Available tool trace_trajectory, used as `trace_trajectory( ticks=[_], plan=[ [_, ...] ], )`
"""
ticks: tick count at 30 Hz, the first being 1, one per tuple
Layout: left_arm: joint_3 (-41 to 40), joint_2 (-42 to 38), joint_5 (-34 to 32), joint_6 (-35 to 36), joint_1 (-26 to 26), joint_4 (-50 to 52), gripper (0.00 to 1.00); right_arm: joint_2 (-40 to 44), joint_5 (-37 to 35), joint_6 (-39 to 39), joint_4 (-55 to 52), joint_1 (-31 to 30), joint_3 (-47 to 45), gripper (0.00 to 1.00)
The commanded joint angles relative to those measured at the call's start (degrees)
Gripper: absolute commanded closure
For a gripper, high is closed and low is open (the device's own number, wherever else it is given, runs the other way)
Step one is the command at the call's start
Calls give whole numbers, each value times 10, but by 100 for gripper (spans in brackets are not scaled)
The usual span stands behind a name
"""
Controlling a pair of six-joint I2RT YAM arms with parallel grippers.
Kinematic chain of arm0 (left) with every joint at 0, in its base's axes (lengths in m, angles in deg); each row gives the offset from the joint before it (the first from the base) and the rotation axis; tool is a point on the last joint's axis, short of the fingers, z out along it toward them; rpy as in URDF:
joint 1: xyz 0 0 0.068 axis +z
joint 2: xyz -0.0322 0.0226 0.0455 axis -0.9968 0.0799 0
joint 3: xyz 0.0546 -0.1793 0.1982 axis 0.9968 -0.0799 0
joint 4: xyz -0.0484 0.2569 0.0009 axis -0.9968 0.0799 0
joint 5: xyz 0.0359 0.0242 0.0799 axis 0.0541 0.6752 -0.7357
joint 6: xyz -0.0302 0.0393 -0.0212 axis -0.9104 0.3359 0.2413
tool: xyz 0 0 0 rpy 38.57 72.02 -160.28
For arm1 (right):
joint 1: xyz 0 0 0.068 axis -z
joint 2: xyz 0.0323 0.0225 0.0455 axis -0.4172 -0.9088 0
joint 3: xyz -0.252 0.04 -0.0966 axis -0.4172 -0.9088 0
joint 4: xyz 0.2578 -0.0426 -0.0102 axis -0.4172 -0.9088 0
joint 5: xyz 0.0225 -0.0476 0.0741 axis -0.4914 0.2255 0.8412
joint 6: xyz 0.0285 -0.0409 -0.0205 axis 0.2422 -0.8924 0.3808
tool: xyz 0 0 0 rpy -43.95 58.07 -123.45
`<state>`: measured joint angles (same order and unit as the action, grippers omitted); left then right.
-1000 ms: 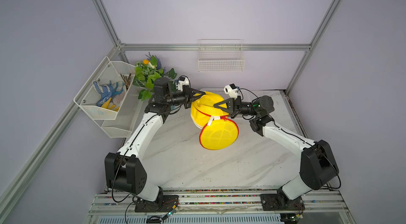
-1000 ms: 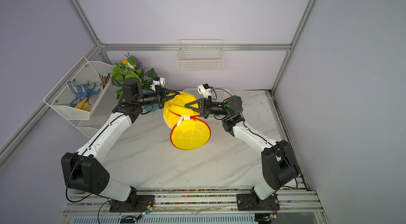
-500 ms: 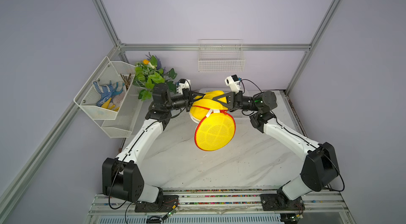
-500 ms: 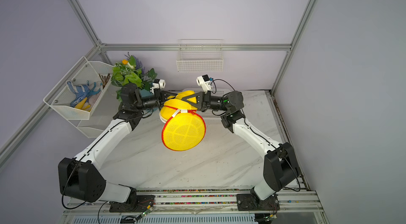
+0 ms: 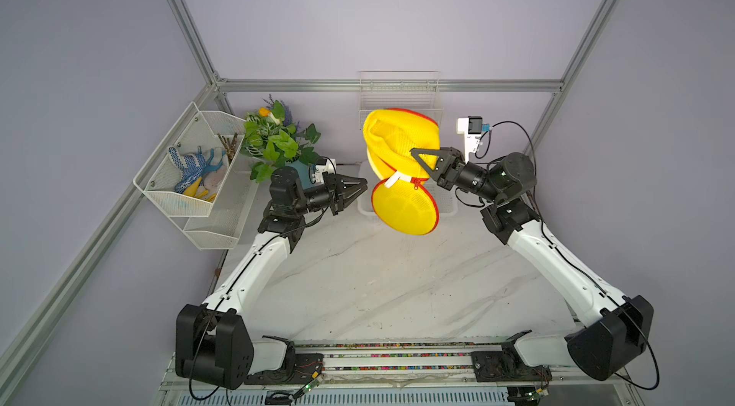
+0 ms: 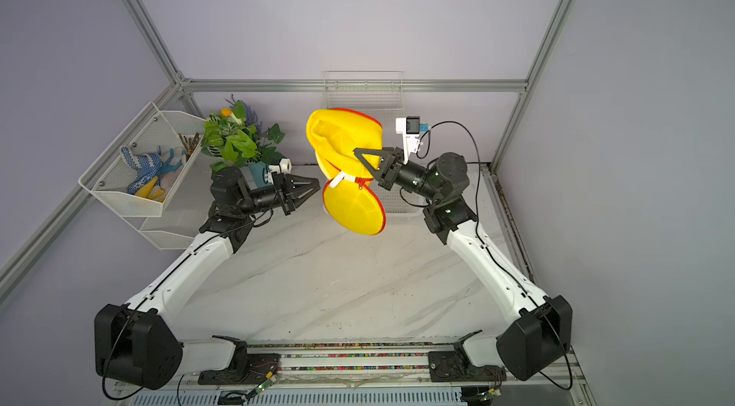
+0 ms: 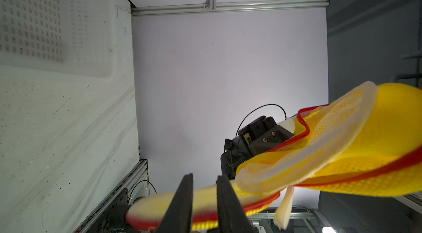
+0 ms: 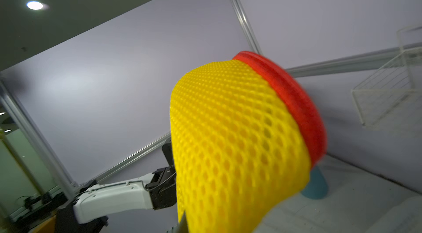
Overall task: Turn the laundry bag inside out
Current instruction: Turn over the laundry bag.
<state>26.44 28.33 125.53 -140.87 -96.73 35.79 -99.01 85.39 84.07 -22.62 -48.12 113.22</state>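
The laundry bag (image 5: 401, 137) (image 6: 344, 141), bright yellow mesh with red zipper trim, hangs in the air above the back of the table. Its round flap (image 5: 405, 207) dangles below, with a white tab (image 5: 393, 181) at the hinge. My right gripper (image 5: 415, 155) (image 6: 360, 155) is shut on the bag's mesh wall. In the right wrist view the bag (image 8: 239, 140) hides the jaws. My left gripper (image 5: 360, 188) (image 6: 316, 186) is open just left of the flap and holds nothing. In the left wrist view the blurred flap (image 7: 262, 199) passes beyond its parted fingers (image 7: 182, 197).
A white perforated basket (image 5: 447, 201) (image 7: 45, 26) stands on the marble table (image 5: 378, 284) behind the bag. Wire baskets with gloves (image 5: 191, 173) hang on the left wall, beside a potted plant (image 5: 278, 141). A wire shelf (image 5: 399, 97) hangs on the back wall.
My left gripper has let go of the bag and opened. My right gripper has lifted the bag higher and to the right, so the flap swings beneath it.
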Motion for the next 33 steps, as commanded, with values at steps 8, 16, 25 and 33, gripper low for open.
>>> trace_trajectory(
  ticks=[8, 16, 25, 33],
  plan=[
    [40, 11, -18, -25, 0, -5, 71, -17, -99, -117, -88, -9, 11, 100],
    [174, 26, -47, -63, 2, -11, 37, -16, -93, -85, -155, -10, -35, 100],
    [130, 74, -54, -76, 0, -61, 33, -1, -55, -49, -145, -16, -55, 100],
    [142, 86, -29, 4, -4, 35, 33, -5, -34, -32, -147, -18, -46, 100]
  ],
)
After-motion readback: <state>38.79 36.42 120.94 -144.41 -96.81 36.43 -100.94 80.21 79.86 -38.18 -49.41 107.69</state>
